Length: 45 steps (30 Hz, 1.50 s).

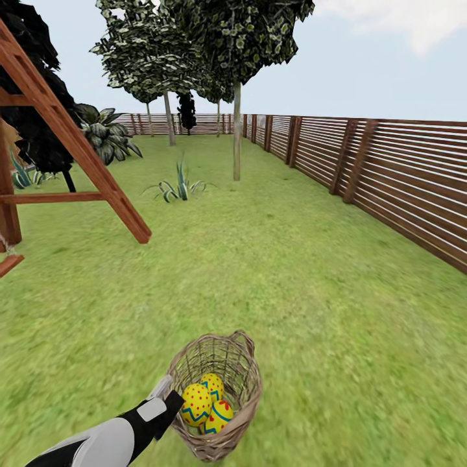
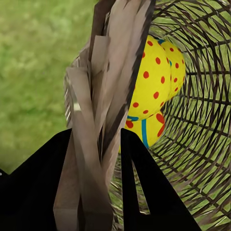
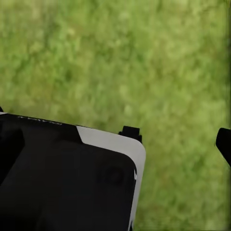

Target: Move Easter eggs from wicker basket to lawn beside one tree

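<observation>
My left end effector (image 2: 103, 159) is clamped on the rim of the basket (image 1: 241, 389), one finger on each side of the weave. The basket is roughly upright, so a jolt is unlikely to roll the three eggs (image 1: 206, 401) out onto the lawn (image 1: 292, 272). They sit together low inside it. My right end effector (image 3: 178, 137) hangs over grass, fingers apart, holding nothing. Farther off, a pale trunk (image 1: 237, 130) stands near the fence (image 1: 389, 175).
</observation>
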Available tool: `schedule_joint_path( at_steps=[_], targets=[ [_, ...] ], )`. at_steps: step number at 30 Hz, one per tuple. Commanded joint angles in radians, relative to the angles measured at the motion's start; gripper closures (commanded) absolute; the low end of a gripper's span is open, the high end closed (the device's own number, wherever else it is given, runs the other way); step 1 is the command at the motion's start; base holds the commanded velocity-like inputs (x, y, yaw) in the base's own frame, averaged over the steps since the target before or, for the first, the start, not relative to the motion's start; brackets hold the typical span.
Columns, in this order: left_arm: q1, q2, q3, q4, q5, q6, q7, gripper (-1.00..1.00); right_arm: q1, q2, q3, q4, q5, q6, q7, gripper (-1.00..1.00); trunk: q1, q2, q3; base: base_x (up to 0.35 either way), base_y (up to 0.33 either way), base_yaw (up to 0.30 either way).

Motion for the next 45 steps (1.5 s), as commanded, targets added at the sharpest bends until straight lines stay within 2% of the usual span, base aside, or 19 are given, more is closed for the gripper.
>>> schedule_joint_path(
  at_steps=[1, 45],
  targets=[
    [-0.001, 0.000, 0.013, 0.000, -0.006, 0.002, 0.003, 1.00, -0.002, 0.000, -0.009, 0.004, 0.009, -0.007, 0.001, -1.00, 0.001, -0.002, -0.002, 0.310, -0.128, 0.000],
    [-0.001, 0.001, 0.013, 0.000, -0.006, 0.000, 0.003, 1.00, -0.002, -0.001, -0.009, 0.004, 0.009, -0.007, 0.001, -1.00, 0.001, -0.002, -0.002, 0.310, -0.128, 0.000]
  ],
)
